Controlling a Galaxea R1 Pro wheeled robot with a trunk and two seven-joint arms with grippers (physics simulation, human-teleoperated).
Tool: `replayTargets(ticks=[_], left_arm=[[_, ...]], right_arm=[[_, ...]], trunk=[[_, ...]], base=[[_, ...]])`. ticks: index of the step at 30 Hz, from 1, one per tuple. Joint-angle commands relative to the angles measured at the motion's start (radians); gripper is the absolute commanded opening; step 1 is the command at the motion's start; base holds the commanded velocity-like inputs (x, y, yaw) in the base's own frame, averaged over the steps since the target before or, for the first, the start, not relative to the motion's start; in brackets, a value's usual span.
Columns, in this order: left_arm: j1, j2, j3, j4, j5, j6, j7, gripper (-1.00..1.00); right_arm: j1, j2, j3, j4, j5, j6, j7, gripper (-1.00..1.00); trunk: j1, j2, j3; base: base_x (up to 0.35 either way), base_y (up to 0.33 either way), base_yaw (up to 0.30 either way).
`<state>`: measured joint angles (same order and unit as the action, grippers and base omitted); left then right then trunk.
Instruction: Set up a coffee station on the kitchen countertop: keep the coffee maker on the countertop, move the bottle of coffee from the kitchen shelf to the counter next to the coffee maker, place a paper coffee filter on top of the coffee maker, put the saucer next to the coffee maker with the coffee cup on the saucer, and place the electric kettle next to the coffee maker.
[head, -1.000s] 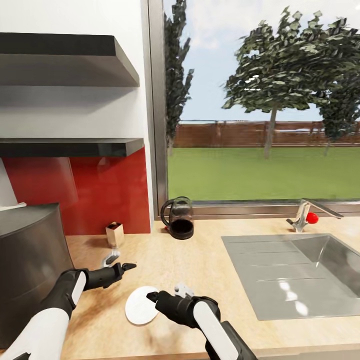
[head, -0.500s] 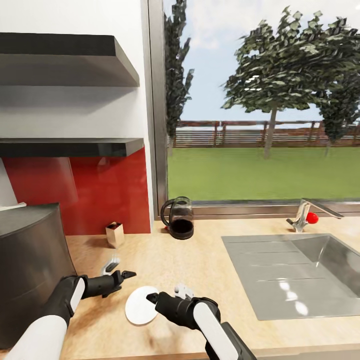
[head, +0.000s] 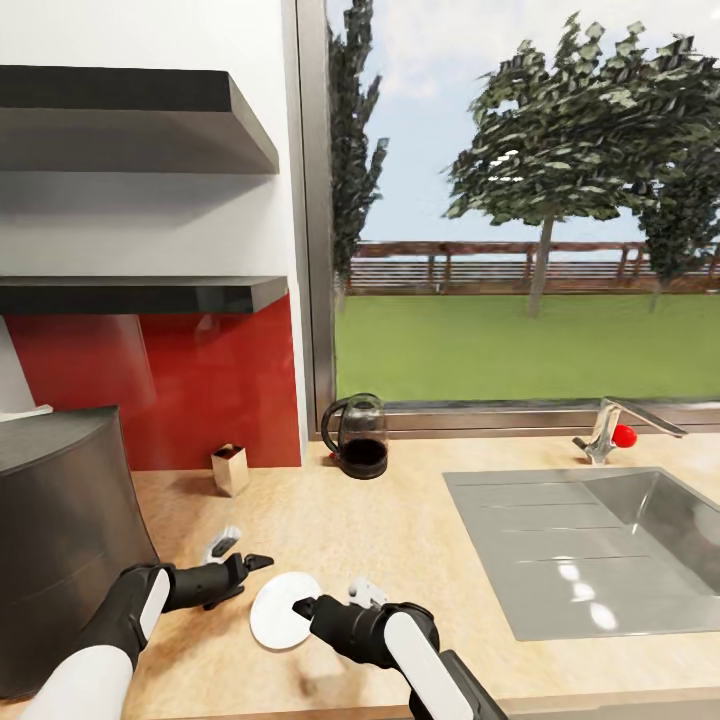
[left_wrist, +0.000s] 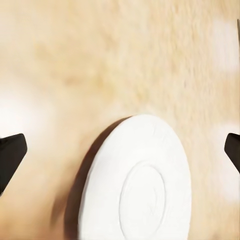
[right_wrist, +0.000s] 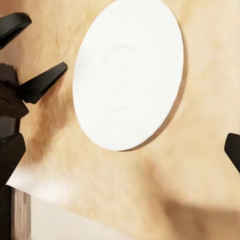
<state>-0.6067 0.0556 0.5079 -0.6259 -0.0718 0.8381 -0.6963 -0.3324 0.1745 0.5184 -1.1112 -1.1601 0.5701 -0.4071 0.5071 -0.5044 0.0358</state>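
Both tools are spread wide, grasping nothing: the left tool (head: 250, 565) and right tool (head: 300, 605) flank the white saucer (head: 280, 610) lying flat on the wooden countertop (head: 400, 530). Farther back stand a glass kettle (head: 357, 436), steel sink (head: 590, 545), red backsplash (head: 210, 385) and window (head: 520, 200).

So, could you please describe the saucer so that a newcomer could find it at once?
On the wooden countertop, left of the steel sink, look between the two black end effectors. The saucer lies there: a flat white disc with a faint inner ring, the only round plate.

Head camera high over countertop (head: 400, 520), both wrist cameras close above shared saucer (head: 283, 610)
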Motion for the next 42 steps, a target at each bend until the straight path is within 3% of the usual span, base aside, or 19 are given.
replayTargets(ticks=[1,3,9,13,42], left_arm=[[0.0,-0.001,0.005,0.0,-0.012,0.007,-0.006,1.0],[0.001,-0.003,-0.005,0.0,-0.013,0.007,-0.006,1.0],[0.002,-0.005,-0.087,0.0,-0.009,0.009,-0.006,1.0],[0.002,-0.005,-0.106,0.0,-0.008,0.01,-0.005,1.0],[0.004,0.001,-0.104,0.045,-0.001,0.01,-0.005,1.0]], right_arm=[[0.0,0.0,0.001,-0.001,-0.01,0.0,-0.01,1.0],[0.0,0.0,0.001,-0.001,-0.01,0.0,-0.01,1.0],[0.0,0.0,0.002,-0.001,-0.01,0.0,-0.01,1.0],[0.0,0.0,0.002,-0.001,-0.01,0.0,-0.01,1.0],[0.0,0.0,0.002,0.028,-0.011,-0.001,-0.01,1.0]], trunk=[[0.0,-0.001,0.0],[0.0,-0.001,0.0],[0.0,-0.001,0.0],[0.0,-0.001,0.0],[0.0,-0.001,0.0]], base=[[0.0,0.0,0.0],[0.0,0.0,0.0],[0.0,0.0,0.0],[0.0,0.0,0.0],[0.0,0.0,0.0]])
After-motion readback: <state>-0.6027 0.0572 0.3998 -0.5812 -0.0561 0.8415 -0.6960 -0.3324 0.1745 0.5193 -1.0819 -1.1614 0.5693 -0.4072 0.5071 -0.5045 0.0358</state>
